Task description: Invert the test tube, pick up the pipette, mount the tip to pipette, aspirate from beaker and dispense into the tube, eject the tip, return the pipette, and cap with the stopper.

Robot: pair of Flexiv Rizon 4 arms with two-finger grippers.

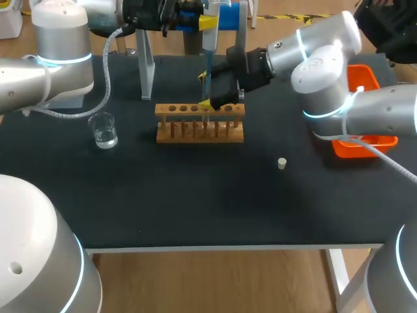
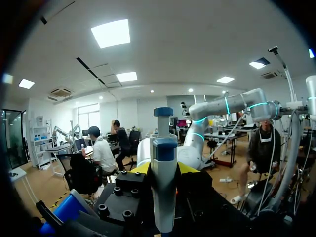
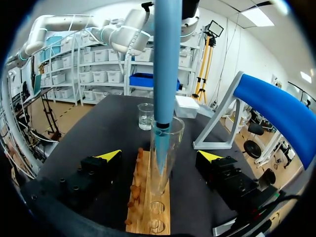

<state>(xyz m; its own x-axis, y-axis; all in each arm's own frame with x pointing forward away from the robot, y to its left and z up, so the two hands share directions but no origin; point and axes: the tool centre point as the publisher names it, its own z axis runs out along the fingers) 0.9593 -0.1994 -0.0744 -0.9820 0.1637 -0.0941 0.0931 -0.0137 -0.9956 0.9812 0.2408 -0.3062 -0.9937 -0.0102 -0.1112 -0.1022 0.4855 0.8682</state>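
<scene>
The stopper (image 1: pixel 281 163) lies nearest on the table (image 1: pixel 195 208). Behind it, the test tube (image 3: pixel 168 138) stands in the rack (image 1: pixel 199 134) between the wide-open fingers of the right gripper (image 3: pixel 160 155) — untouched — with the pipette (image 2: pixel 163 148) dipping into it, clamped by the left gripper (image 2: pixel 163 168).

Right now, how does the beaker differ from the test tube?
The beaker is short and wide; the test tube is tall and narrow. The beaker stands alone on the table; the test tube stands upright in the wooden rack. The pipette reaches into the test tube's mouth, not the beaker. Both are clear and open on top.
</scene>
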